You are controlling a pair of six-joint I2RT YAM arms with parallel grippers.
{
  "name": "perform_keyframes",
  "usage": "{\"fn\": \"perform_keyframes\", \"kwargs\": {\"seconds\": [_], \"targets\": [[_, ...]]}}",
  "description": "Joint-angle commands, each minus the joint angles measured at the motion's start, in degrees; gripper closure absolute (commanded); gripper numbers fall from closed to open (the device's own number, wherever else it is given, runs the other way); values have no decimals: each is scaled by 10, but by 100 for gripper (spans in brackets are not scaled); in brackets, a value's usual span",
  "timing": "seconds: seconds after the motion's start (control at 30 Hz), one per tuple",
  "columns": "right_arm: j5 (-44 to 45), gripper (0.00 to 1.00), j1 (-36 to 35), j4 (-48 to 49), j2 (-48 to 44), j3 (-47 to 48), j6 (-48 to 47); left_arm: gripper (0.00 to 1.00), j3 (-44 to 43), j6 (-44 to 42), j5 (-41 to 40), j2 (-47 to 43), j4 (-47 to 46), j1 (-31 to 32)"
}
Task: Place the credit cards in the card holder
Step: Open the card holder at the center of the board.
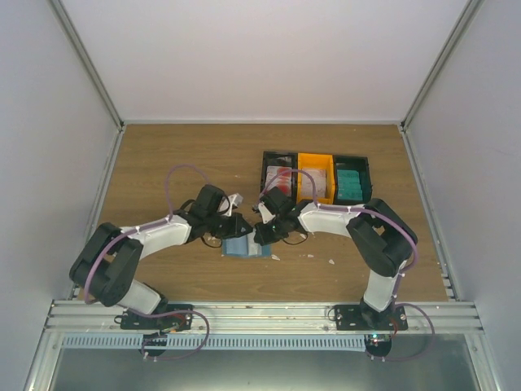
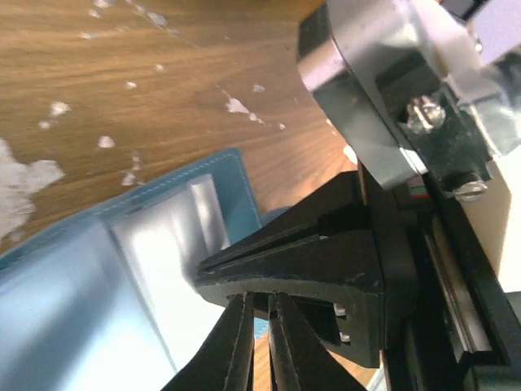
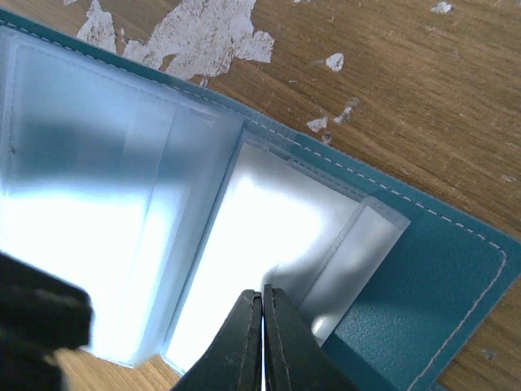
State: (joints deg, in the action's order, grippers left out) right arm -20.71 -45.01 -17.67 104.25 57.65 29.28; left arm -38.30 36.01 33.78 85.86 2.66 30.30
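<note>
The open card holder (image 1: 247, 248) lay between the clenched left hand (image 2: 259, 305) and the clenched right hand (image 3: 262, 293), while the credit cards (image 1: 351, 182) sat in the tray (image 1: 296, 174), far-right, nearer the right arm.

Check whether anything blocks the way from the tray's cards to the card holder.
Nothing visible lies on the wood between the cards and the card holder. Only the right arm stretches over that path, its gripper at the holder.

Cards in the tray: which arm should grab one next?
Right, probably: the tray lies on that side, just beyond the right gripper; the left gripper, by the card holder, is farther off.
</note>
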Motion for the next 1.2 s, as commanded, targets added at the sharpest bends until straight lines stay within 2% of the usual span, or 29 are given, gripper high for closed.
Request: {"fn": "perform_keyframes", "kwargs": {"seconds": [0.0,0.37,0.7,0.8,0.97,1.17], "targets": [[38,96,5,-37,19,-2,-6,88,-5,-35,-91,-23,78,3],[52,96,5,-33,19,-19,4,88,30,-55,-170,-11,138,3],[81,95,4,-36,5,-31,32,89,34,-48,-184,-2,144,3],[84,96,5,-40,-9,-28,42,89,26,-47,-170,-6,144,2],[5,91,5,7,-87,-5,11,82,-16,-54,-81,-17,122,1],[8,83,17,-29,-141,52,-25,75,-68,-73,-75,-27,145,1]]}}
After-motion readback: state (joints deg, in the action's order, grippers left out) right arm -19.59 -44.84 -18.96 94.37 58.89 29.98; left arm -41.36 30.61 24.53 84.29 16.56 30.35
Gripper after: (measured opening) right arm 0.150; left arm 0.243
